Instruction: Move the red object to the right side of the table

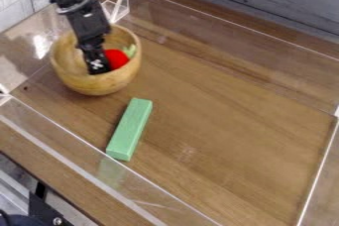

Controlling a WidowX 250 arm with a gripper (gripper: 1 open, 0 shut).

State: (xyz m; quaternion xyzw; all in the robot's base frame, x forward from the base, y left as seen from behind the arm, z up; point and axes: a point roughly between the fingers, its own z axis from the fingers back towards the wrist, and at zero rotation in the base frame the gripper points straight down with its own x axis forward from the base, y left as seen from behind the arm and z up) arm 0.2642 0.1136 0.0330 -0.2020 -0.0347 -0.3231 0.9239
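Here end effector [97, 63] fingers straddle the red object [118, 58].

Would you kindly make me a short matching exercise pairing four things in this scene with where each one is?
Things:
1. red object
2. wooden bowl
3. green block
4. gripper

Places:
A. lying flat on the bare table, near the front wall
B. inside the bowl
C. standing at the table's back left
D. reaching down into the bowl, beside the red object

Pairs: 1-B, 2-C, 3-A, 4-D
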